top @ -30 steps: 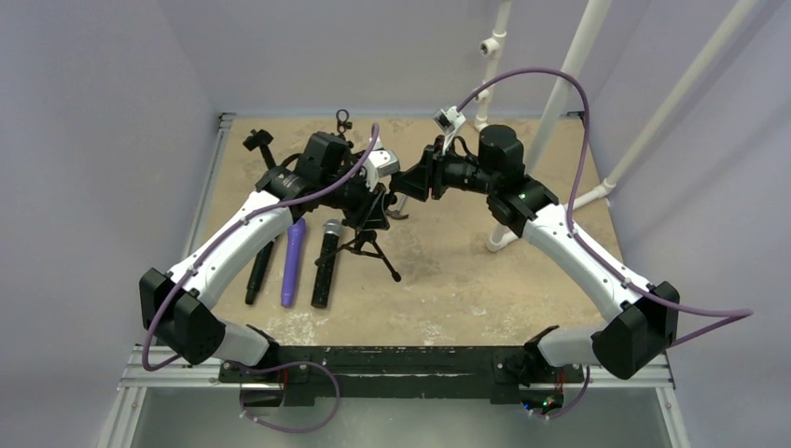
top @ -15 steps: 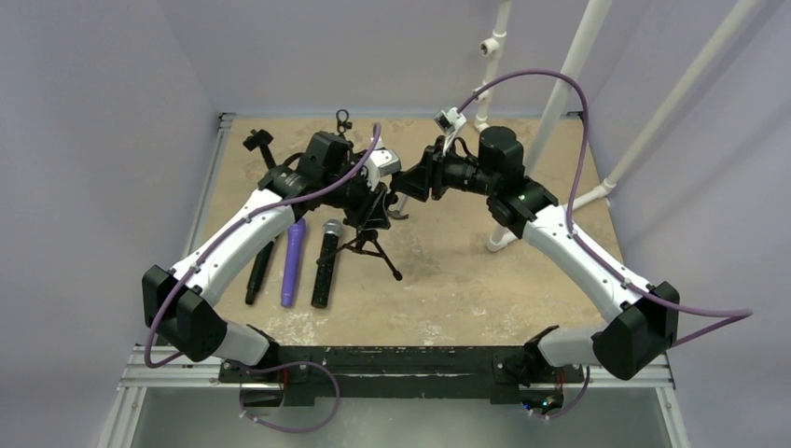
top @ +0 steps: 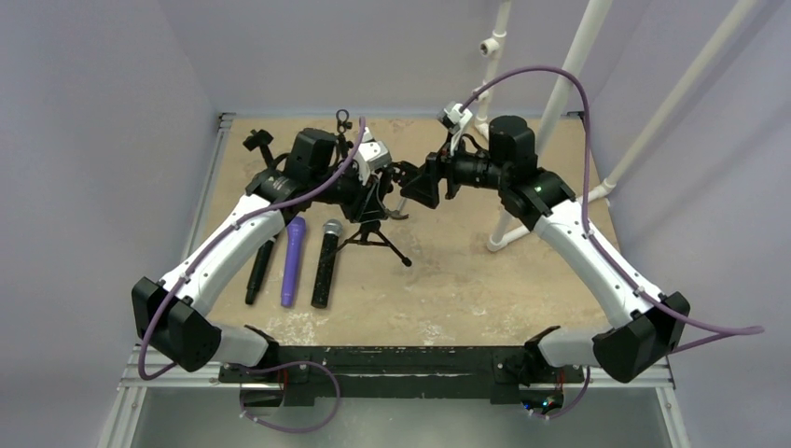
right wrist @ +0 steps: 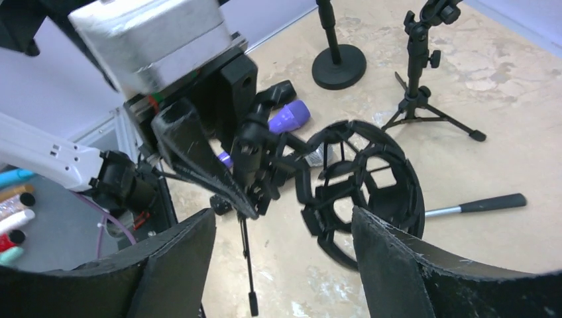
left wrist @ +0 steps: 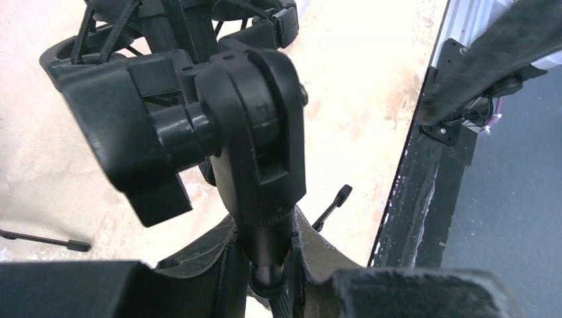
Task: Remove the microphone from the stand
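1. The stand [top: 377, 240] is a small tripod near the middle of the table [top: 485, 280]. The round wire cage [right wrist: 361, 182] at its top looks empty in the right wrist view.
2. A black microphone [top: 326, 266] with a silver head lies flat on the table just left of the stand's legs. It lies beside a purple microphone [top: 293, 261]. I cannot tell which of them belongs to the stand.
3. The left gripper [left wrist: 265, 268] has its fingers [left wrist: 325, 255] pressed onto the stand's post, just under the swivel joint.
4. The right gripper [right wrist: 285, 265] hangs near the cage with its fingers [right wrist: 397, 265] spread wide and nothing between them.
5. The microphone is probably stiff, smooth and fairly dense for its size, and as a cylinder it would roll if nudged.
6. Its mesh head likely dents, so the better hold is across the middle of the body.
7. The stand looks light and easy to tip. The cage's elastic cords would likely give and spring back, so the left gripper's hold on the post matters.
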`<state>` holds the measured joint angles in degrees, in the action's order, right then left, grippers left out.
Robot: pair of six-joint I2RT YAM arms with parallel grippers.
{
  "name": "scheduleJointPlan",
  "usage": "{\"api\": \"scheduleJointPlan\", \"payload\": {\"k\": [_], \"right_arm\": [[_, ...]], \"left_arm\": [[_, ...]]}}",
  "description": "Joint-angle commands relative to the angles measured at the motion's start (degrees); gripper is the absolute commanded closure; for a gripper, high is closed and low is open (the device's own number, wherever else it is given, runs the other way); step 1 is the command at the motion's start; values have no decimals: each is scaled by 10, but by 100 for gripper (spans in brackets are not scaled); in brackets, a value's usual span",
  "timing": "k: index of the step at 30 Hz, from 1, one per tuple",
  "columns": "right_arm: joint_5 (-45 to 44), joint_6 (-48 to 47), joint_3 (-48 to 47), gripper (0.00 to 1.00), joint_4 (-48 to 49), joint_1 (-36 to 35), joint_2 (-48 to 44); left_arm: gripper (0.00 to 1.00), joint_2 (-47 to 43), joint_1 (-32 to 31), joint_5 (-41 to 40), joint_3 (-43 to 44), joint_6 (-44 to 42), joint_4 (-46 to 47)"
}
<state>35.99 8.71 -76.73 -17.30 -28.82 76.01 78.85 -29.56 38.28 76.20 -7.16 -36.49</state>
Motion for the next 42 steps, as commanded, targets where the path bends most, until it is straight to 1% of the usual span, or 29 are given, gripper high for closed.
{"api": "scheduleJointPlan", "payload": {"k": [1,8,14,17,20,26,30,35,38,42], "right_arm": [[-4,-75,-30,26,-57,6,-31],[-35,-128,-15,23,-80,26,-51],[-34,-162,6,21,-91,41,-72],[-19,-180,15,21,-105,51,-84],[-5,-234,10,20,-154,55,-92],[38,-289,31,20,-196,67,-113],[71,-317,37,20,-220,73,-109],[90,-338,52,20,-232,77,-104],[93,-346,52,20,-239,79,-98],[96,-351,49,20,-243,81,-85]], "left_arm": [[100,-27,11,25,6,-3,81],[100,-28,17,-1,9,-3,157],[100,20,19,-28,30,-1,244],[100,60,21,-44,41,14,302],[100,112,24,-47,61,31,365],[100,231,26,-27,117,53,475],[100,296,28,-28,169,61,503],[100,372,28,-27,217,87,552],[100,412,28,-45,247,88,561],[100,453,30,-68,261,100,593]]}}
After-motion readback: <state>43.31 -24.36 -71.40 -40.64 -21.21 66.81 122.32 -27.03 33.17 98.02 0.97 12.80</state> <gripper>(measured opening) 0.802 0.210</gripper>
